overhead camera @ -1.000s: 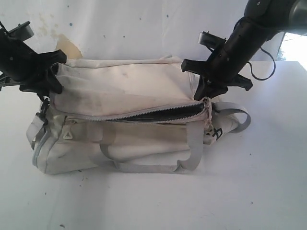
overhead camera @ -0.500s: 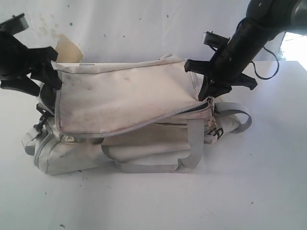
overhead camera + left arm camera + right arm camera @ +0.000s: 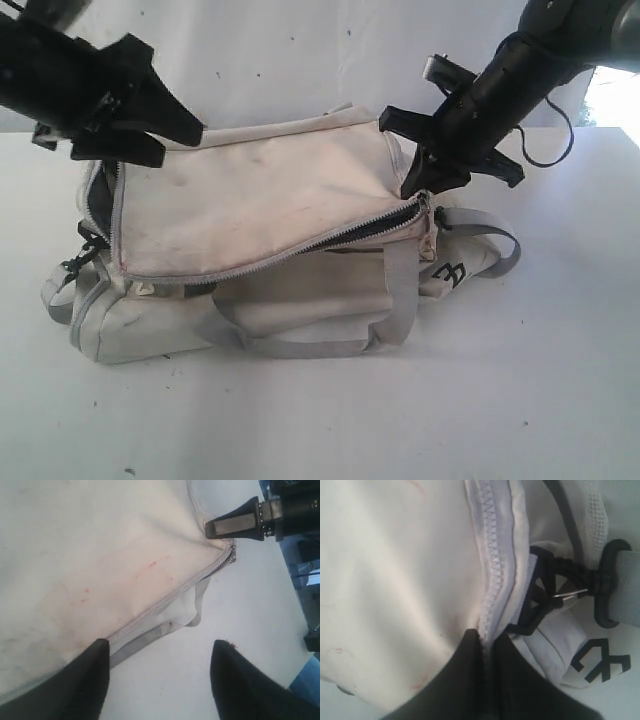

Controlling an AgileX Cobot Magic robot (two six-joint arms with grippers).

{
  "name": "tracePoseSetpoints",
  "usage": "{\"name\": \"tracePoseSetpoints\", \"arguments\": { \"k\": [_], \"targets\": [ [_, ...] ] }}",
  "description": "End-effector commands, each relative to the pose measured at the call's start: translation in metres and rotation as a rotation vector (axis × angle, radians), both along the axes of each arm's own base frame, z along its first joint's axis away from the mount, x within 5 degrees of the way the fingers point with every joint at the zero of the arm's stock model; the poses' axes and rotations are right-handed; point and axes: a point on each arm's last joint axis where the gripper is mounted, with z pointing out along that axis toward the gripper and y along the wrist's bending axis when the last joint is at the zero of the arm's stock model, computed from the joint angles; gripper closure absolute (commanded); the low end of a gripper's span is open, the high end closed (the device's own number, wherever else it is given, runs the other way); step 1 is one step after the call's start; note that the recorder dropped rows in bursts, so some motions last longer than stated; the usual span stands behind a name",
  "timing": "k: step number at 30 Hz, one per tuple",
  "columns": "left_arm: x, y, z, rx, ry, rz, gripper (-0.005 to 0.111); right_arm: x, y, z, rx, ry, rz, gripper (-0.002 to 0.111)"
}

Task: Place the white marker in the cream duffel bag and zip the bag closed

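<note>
Cream duffel bag (image 3: 250,200) is still unzipped. Its end is pinched by right fingers (image 3: 455,680); left fingers (image 3: 85,680), spread empty, were lifted.

One duffel bag (image 3: 250,205), two end effectors (image 3: 180,147) (image 3: 416,186)

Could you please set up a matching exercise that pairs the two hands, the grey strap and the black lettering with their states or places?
Things:
1. left hand
2. right hand
3. grey strap
4. black lettering

States or places:
A. pinched shut on the cream duffel bag at its zipper
B. printed on the bag's end
C. open
D. looping across the bag's front

Pairs: 1-C; 2-A; 3-D; 4-B
</note>
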Motion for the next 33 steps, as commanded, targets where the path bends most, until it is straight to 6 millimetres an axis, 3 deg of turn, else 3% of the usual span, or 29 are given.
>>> {"name": "tracePoseSetpoints", "arguments": {
  "k": [1, 7, 10, 14, 24, 33],
  "targets": [
    [-0.003, -0.030, -0.014, 0.002, -0.124, 0.033, 0.058, 0.002, 0.000, 0.006, 0.044, -0.009, -0.091, 0.108],
    [-0.025, -0.091, -0.026, -0.002, -0.314, 0.010, 0.058, 0.009, 0.005, 0.011, 0.185, 0.057, -0.342, 0.108],
    [-0.037, -0.115, -0.031, -0.001, -0.374, 0.031, 0.058, 0.011, 0.010, 0.015, 0.269, 0.065, -0.374, 0.108],
    [-0.046, -0.138, -0.043, -0.047, -0.307, 0.053, 0.058, 0.011, 0.012, 0.017, 0.295, 0.078, -0.371, 0.108],
    [-0.041, -0.154, -0.068, -0.164, -0.089, 0.210, 0.058, 0.009, 0.012, 0.016, 0.289, 0.096, -0.359, 0.108],
    [-0.033, -0.169, -0.081, -0.137, -0.159, 0.066, 0.058, 0.006, 0.013, 0.016, 0.273, 0.083, -0.293, 0.108]
  ]
}}
